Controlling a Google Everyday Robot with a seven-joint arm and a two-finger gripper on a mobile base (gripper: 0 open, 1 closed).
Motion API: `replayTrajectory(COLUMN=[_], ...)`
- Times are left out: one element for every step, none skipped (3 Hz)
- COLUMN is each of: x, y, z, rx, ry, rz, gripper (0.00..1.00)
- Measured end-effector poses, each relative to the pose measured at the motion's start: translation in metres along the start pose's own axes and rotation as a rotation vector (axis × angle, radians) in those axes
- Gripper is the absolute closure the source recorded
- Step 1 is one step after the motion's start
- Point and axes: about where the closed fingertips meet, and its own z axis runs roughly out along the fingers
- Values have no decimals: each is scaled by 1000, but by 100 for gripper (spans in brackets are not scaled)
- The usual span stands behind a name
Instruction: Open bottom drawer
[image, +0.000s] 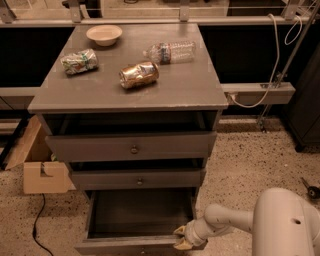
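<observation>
the pale arm reaches in low from the right, forearm sloping down-left. its tool sits at the right end of the bottom drawer's front edge, jaws partly open. that drawer stands pulled out, lowest under the bench.

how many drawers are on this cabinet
3. The top drawer sits just under the tabletop, the middle drawer below it, and the bottom drawer lowest, pulled out farthest. The gripper is at the bottom drawer's right front corner. None seem hidden.
</observation>
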Motion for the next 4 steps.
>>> replayTrajectory(x=[4,6,6,12], y=[-8,-21,-29,-33], z=[-16,-73,-145,-211], rx=[-1,45,136,226], ry=[-2,-3,-2,-4], rz=[5,23,36,75], gripper=[35,11,0,0])
